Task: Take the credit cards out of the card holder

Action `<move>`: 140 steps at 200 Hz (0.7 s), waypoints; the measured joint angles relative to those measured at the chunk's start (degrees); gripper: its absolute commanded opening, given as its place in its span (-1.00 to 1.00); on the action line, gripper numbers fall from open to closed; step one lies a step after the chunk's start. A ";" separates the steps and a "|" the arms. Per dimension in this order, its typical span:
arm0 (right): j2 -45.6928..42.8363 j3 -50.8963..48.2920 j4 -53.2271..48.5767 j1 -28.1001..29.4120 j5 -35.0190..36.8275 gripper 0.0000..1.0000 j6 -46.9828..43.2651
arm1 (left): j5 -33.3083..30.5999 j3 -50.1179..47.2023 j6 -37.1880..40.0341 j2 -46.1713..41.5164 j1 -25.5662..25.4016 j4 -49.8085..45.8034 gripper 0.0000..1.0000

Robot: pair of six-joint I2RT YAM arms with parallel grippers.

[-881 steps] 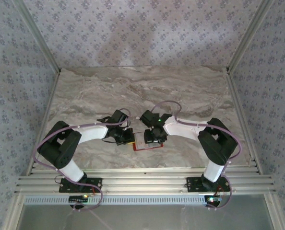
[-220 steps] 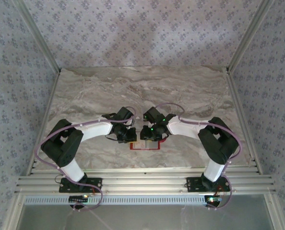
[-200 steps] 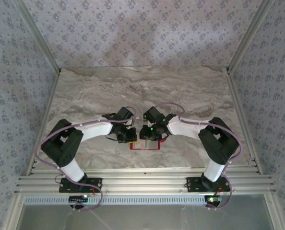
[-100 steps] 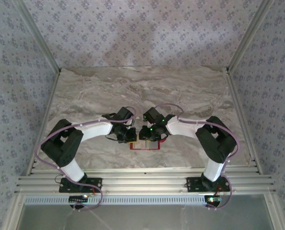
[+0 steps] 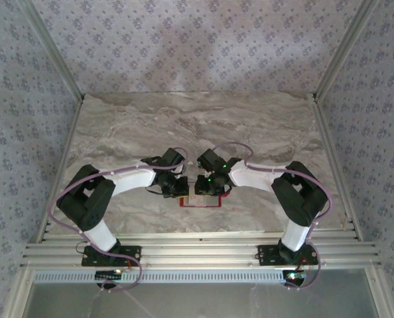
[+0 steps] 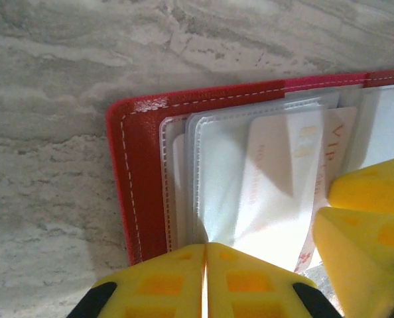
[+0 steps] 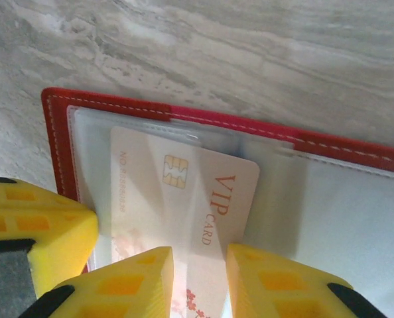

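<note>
- Left gripper [image 6: 205,278]: jaws clenched on the near edge of a clear sleeve [image 6: 223,172] inside the card holder [image 6: 144,172].
- Right gripper [image 7: 200,285]: jaws parted, straddling the near end of the credit card [image 7: 184,192]; contact unclear.
- Card holder lies open on the marble table [image 7: 250,53].

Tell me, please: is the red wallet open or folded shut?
Open. The wallet lies spread on the table, clear sleeves facing up, a VIP card visible among them.

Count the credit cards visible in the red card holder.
1: a pale VIP card tucked in a clear sleeve of the open card holder. Others may be hidden in the other sleeves.
</note>
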 measured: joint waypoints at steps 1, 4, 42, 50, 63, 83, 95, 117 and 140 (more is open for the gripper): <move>-0.04 0.00 -0.04 0.00 0.02 -0.42 0.00 | 0.00 0.00 0.00 0.00 0.00 -0.02 -0.78; -0.31 0.00 -0.33 0.00 0.20 -0.42 0.00 | 0.00 0.00 0.00 0.00 0.00 -0.02 -0.78; -3.04 -0.02 -1.49 -0.35 0.35 -0.42 0.02 | -0.24 0.35 0.02 0.00 0.00 -0.92 -0.78; -3.23 -0.15 -1.14 -0.66 -0.04 -0.42 0.07 | -0.48 0.61 0.02 0.00 -0.04 -1.40 -0.78; -3.41 -1.05 0.24 -1.31 -1.05 -0.43 0.24 | -0.96 1.09 0.02 0.00 -0.20 -2.32 -0.80; -3.43 -3.08 2.19 -2.27 -2.60 -0.42 0.74 | -1.31 1.86 0.02 -0.02 -0.37 -3.65 -0.83; -3.43 -4.24 3.28 -2.84 -3.56 -0.43 1.16 | -1.29 2.36 0.02 -0.02 -0.48 -4.13 -0.84; -3.43 -5.44 5.27 -3.32 -5.14 -0.43 1.77 | -1.09 3.19 0.02 -0.02 -1.03 -4.09 -0.85; -3.34 -6.05 7.37 -3.50 -6.49 -0.43 2.27 | -1.07 3.50 0.02 0.11 -1.40 -4.11 -0.85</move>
